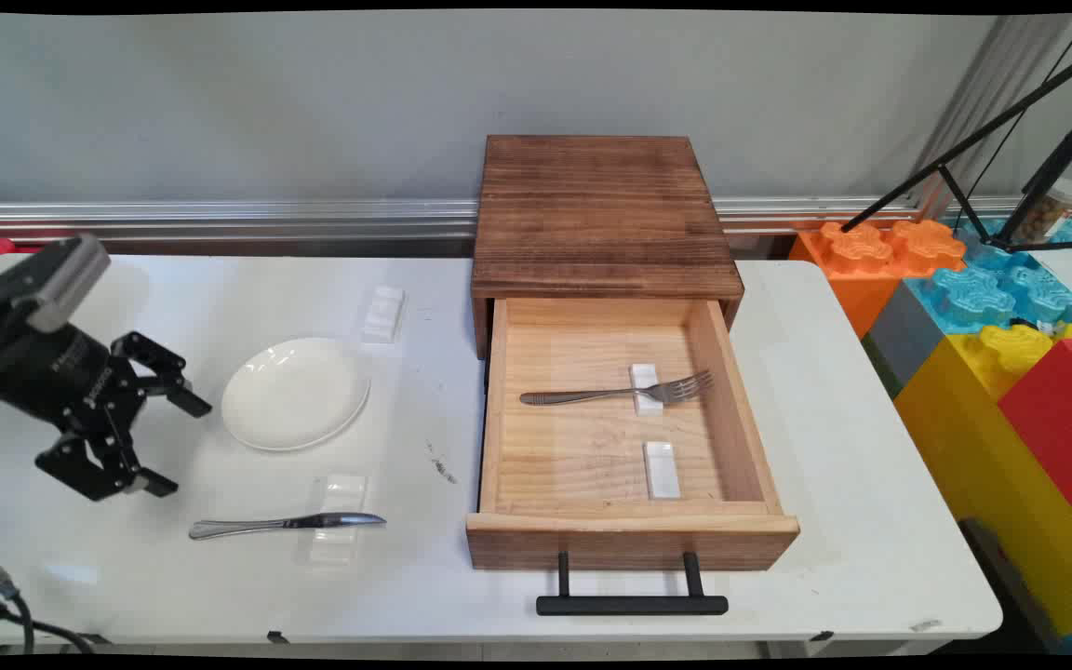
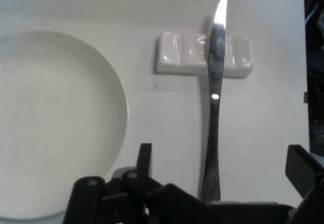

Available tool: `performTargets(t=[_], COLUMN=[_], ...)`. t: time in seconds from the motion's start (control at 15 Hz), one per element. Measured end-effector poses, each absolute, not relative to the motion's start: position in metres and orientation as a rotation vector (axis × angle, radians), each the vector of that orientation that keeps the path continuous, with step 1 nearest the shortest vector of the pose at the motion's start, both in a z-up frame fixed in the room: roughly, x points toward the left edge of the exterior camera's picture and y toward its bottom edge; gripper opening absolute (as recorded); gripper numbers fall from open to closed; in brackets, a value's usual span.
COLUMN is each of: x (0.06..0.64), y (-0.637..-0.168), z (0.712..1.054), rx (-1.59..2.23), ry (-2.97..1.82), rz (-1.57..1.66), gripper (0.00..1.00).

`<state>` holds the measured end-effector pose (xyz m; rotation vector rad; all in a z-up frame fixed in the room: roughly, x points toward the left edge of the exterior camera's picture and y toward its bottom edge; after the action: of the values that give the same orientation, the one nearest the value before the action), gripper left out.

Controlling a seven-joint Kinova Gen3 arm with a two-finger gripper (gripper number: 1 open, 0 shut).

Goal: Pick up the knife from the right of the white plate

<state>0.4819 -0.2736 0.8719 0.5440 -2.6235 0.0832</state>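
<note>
Pincer: my black two-finger gripper [image 1: 173,442] – spread wide, grasping nothing.
Nearest: silver table knife [image 2: 214,107] on white rest [image 2: 177,54] – round white plate [image 1: 295,393] beside.

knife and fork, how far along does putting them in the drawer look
Done: the fork lies on a rest inside the open drawer. In hand: nothing; the gripper is open, empty, hanging left of the plate. Left: the knife lies on its table rest, and the second drawer rest is bare.

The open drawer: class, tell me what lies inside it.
Inside the wooden drawer a fork lies across a small white rest, and a second white rest lies bare nearer the front. The part still under the cabinet top is hidden.
</note>
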Motion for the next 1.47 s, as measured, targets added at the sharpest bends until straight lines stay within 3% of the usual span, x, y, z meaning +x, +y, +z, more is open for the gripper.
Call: performTargets(t=[0.87,1.47], x=[0.47,0.459], y=[-0.263,-0.269], z=[0.792,0.758], rx=[0.502,0.43], ry=[-2.579,-2.568], rz=[0.095,0.098], gripper=[1.0,1.0])
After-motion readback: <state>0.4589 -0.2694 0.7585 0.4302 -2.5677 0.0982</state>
